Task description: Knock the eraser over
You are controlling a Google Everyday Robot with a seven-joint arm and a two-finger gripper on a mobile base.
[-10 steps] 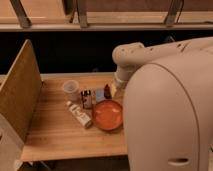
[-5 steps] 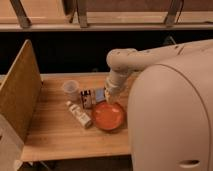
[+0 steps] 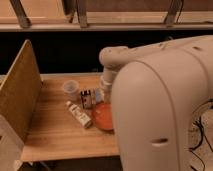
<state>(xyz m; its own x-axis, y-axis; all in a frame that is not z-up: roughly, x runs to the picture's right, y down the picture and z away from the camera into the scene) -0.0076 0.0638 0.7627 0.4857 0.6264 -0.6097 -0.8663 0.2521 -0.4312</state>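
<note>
A wooden table [image 3: 55, 140] is seen from above and behind the robot, whose broad white body [image 3: 165, 110] fills the right half of the view and hides the table's right end. A tan panel [image 3: 20, 95] stands upright along the table's left edge. Near the middle of the table a small group of things is set close together. A clear cup [image 3: 70, 89] stands upright at the back left of the group. Just to its right is a small dark block with lighter markings, taken to be the eraser [image 3: 86, 98] – it appears to stand upright, though its details are too blurred to be made out. In front of these a white bottle [image 3: 79, 114] lies on its side, slanted from back left to front right, its lower end just beside an orange plate [image 3: 103, 117]. The plate's right part is covered by the robot's body. The arm [image 3: 114, 57] is bent over the back of the table and brought down behind the plate. The gripper [image 3: 101, 93] is held low at the arm's end, just to the right of the eraser and behind the plate – whether contact is made with the eraser cannot be told, but the gripper is mostly closed, most likely on something. A pale rail [image 3: 100, 25] is seen across the top, with a dark band beneath it
</note>
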